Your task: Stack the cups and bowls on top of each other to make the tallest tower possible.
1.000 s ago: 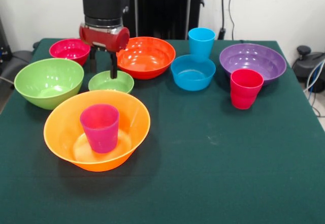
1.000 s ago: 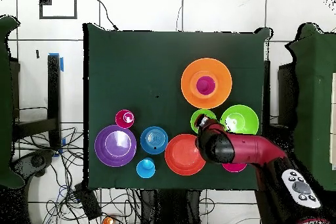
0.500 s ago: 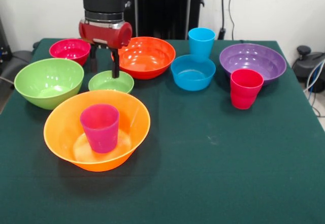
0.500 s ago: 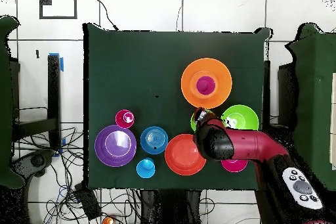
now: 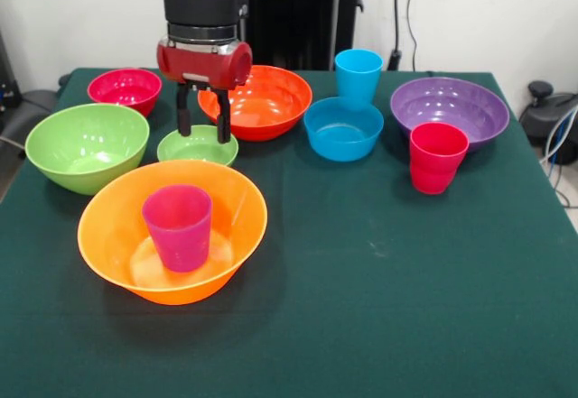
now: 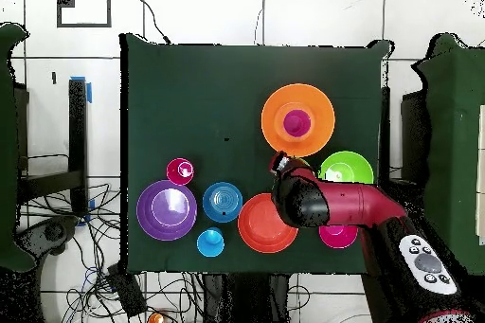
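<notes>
My gripper (image 5: pixel 203 134) hangs open over the far rim of the small lime green bowl (image 5: pixel 197 148), and nothing is between its fingers (image 5: pixel 222 125). In front of that bowl stands the large orange bowl (image 5: pixel 237 207) with the purple-magenta cup (image 5: pixel 178 226) upright inside it. The overhead view shows the orange bowl (image 6: pixel 275 120) with the cup (image 6: pixel 297 122) at its centre. There the gripper (image 6: pixel 282 164) and arm cover the small green bowl.
A large lime green bowl (image 5: pixel 86 145) and a small pink-red bowl (image 5: pixel 125 88) stand at the left. The red-orange bowl (image 5: pixel 262 100) is behind the gripper. A small blue bowl (image 5: pixel 343 129), sky blue cup (image 5: pixel 358 75), purple bowl (image 5: pixel 449 109) and red-pink cup (image 5: pixel 437 157) stand at the right.
The gripper has moved rightward in the front view, from the small green bowl's left side to over its far rim. It stayed open, and the cups and bowls have not moved.
</notes>
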Available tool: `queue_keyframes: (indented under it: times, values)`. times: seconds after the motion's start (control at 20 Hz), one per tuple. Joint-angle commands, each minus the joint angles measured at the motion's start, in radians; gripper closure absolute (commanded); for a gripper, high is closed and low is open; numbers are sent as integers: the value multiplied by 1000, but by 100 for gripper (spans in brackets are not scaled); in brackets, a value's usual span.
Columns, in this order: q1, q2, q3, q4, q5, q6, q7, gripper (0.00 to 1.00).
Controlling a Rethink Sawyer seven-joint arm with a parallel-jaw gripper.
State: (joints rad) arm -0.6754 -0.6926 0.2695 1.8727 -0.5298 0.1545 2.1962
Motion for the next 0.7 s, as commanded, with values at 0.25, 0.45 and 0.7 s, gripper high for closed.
queue_keyframes:
  times: [0.25,0.45,0.7]
  values:
    - [73,100,19,-35,7,62,29,0]
    - [74,125,12,-43,-4,32,31,0]
    - [93,155,-7,-66,-10,7,41,0]
